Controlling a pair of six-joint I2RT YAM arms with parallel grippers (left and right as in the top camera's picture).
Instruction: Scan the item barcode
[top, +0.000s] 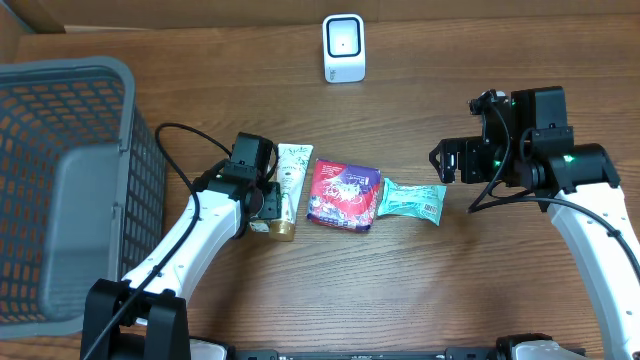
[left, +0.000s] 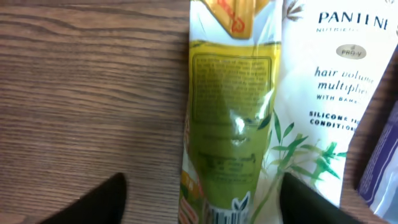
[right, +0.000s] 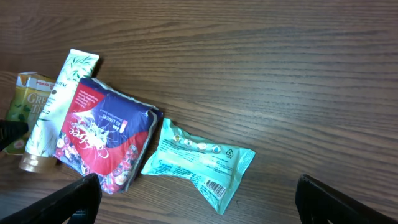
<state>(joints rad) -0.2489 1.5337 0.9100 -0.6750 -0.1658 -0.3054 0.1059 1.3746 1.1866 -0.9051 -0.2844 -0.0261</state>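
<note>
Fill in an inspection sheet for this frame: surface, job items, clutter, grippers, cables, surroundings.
Surface: wooden table, no spills seen.
Job's things: white scanner at the far edge; in a row, green packet, Pantene tube, red packet and teal packet, whose barcode faces up.
Clutter: nothing seen.
Grippers: left gripper open, a finger on either side of the green packet; right gripper open and empty, apart from the teal packet.
Cables: black cable loops off the left arm; another hangs by the right arm.
Surroundings: grey basket on the table's left.
</note>
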